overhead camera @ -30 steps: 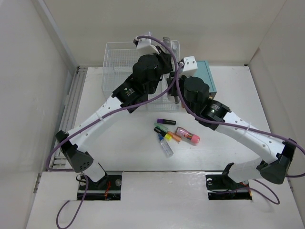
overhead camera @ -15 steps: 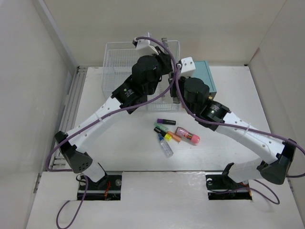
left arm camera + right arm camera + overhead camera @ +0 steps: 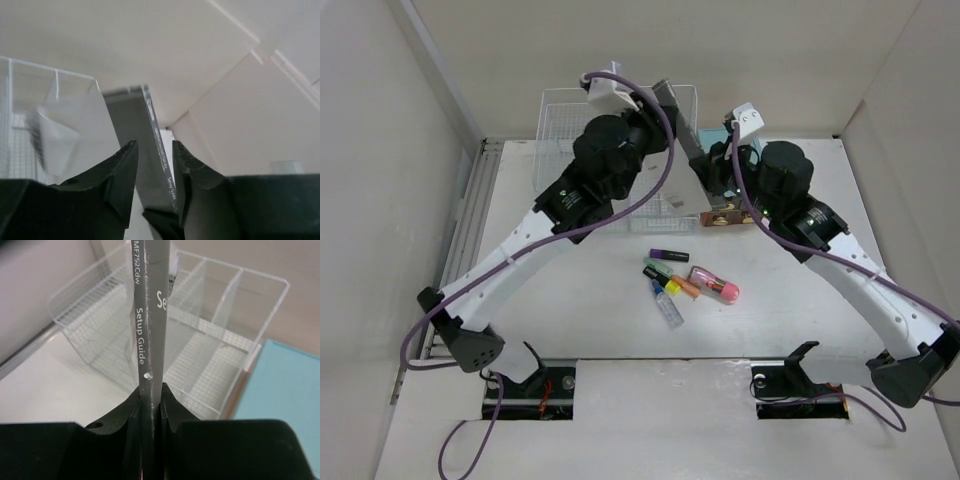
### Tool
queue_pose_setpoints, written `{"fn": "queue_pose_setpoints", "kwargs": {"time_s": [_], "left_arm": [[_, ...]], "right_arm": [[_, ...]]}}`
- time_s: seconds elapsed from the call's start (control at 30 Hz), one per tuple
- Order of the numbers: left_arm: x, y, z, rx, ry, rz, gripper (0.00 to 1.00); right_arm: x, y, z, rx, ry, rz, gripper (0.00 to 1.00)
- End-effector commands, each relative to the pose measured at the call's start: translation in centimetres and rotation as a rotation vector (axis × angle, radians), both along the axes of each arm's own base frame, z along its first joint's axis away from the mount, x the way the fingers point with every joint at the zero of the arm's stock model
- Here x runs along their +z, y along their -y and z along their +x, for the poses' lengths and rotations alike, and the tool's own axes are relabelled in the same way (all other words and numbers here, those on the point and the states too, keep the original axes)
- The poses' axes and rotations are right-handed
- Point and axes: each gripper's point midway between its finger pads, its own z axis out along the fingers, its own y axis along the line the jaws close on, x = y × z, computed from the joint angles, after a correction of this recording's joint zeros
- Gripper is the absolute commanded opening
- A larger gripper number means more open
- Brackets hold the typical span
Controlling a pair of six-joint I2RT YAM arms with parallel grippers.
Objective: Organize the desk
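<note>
A thin grey booklet (image 3: 682, 125) with "Setup Guide" on its spine (image 3: 150, 315) hangs tilted in the air in front of the white wire basket (image 3: 565, 130), at the back of the white desk (image 3: 570, 300). My right gripper (image 3: 713, 178) (image 3: 150, 397) is shut on its lower end. At the upper end my left gripper (image 3: 658, 98) (image 3: 152, 150) straddles the booklet (image 3: 132, 125), its jaws slightly apart, with a gap showing on the left side.
A teal box (image 3: 285, 385) stands right of the basket (image 3: 210, 325), mostly hidden under the right arm in the top view. Its front is brown. Several markers and a pink tube (image 3: 685, 278) lie mid-desk.
The right gripper has closed on the booklet and turned a little, tilting it. The left gripper's jaws have loosened around the booklet's top, and the left arm has shifted slightly left.
</note>
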Motion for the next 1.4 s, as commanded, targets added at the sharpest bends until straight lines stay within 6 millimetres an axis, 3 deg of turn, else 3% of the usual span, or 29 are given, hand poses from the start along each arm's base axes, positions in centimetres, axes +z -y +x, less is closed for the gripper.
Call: {"fn": "queue_pose_setpoints", "kwargs": {"time_s": [0.0, 0.13, 0.3, 0.33, 0.43, 0.47, 0.5, 0.53, 0.57, 0.67, 0.7, 0.73, 0.77, 0.8, 0.83, 0.87, 0.9, 0.93, 1.1, 1.17, 1.37], "left_arm": [[10.8, -7.2, -3.5, 0.065, 0.203, -0.220, 0.32], [11.2, -7.7, -4.2, 0.057, 0.213, -0.216, 0.62], [11.3, -8.7, -4.5, 0.070, 0.220, -0.205, 0.64], [10.2, -8.6, -4.2, 0.070, 0.207, -0.184, 0.64], [9.9, -9.2, -4.7, 0.037, 0.220, -0.205, 0.69], [8.0, -8.6, -4.3, 0.015, 0.193, -0.197, 0.71], [8.5, -9.2, -4.8, -0.019, 0.221, -0.223, 0.73], [8.0, -9.2, -4.8, -0.046, 0.225, -0.233, 0.75], [7.3, -9.3, -4.7, -0.069, 0.223, -0.244, 0.76], [4.6, -9.1, -5.0, -0.218, 0.250, -0.285, 0.78], [1.9, -8.6, -4.6, -0.267, 0.223, -0.272, 0.79], [2.6, -9.3, -4.6, -0.302, 0.278, -0.307, 0.81], [1.8, -8.4, -5.5, -0.398, 0.281, -0.290, 0.82], [0.9, -7.9, -5.4, -0.444, 0.285, -0.284, 0.82], [-0.6, -7.3, -4.7, -0.481, 0.277, -0.280, 0.85], [-1.4, -6.7, -5.2, -0.559, 0.289, -0.259, 0.87], [-1.9, -6.3, -5.3, -0.607, 0.288, -0.272, 0.88], [-3.1, -6.1, -4.9, -0.629, 0.268, -0.275, 0.89], [-4.5, -5.6, -4.8, -0.741, 0.359, -0.245, 0.92], [-5.3, -5.7, -5.1, -0.779, 0.352, -0.272, 0.99], [-5.8, -7.2, -8.3, -0.988, 0.528, -0.373, 1.00]], "right_arm": [[3.2, 3.1, 0.5, -0.067, 0.038, 0.062, 0.00], [4.1, 3.5, 0.3, -0.045, 0.050, 0.082, 0.00], [5.7, 4.4, -0.1, 0.017, 0.070, 0.113, 0.00], [5.7, 5.2, 0.3, 0.014, 0.072, 0.110, 0.00], [7.3, 6.1, -0.2, 0.106, 0.087, 0.154, 0.00], [7.7, 6.3, -0.5, 0.137, 0.091, 0.169, 0.00], [7.9, 6.2, -0.1, 0.175, 0.071, 0.192, 0.00], [7.7, 5.5, -1.3, 0.297, 0.054, 0.192, 0.00], [9.3, 6.8, -1.3, 0.316, 0.116, 0.202, 0.00], [9.5, 7.4, -1.8, 0.481, 0.088, 0.254, 0.00], [9.5, 7.3, -2.1, 0.526, 0.084, 0.257, 0.00], [9.4, 6.9, -2.6, 0.576, 0.023, 0.297, 0.00], [8.5, 6.5, -2.9, 0.643, -0.028, 0.299, 0.00], [9.8, 6.4, -3.9, 0.702, 0.085, 0.272, 0.00], [10.3, 6.2, -5.5, 0.749, -0.007, 0.359, 0.00], [9.5, 6.1, -5.3, 0.773, -0.025, 0.390, 0.00], [10.3, 5.8, -7.0, 0.842, 0.084, 0.345, 0.00], [10.3, 5.7, -7.6, 0.868, 0.079, 0.348, 0.00], [11.3, 4.5, -9.6, 0.956, 0.054, 0.361, 0.00], [11.7, 3.8, -10.9, 1.001, 0.078, 0.353, 0.00], [12.3, 3.2, -12.3, 1.043, 0.076, 0.355, 0.00]]}}
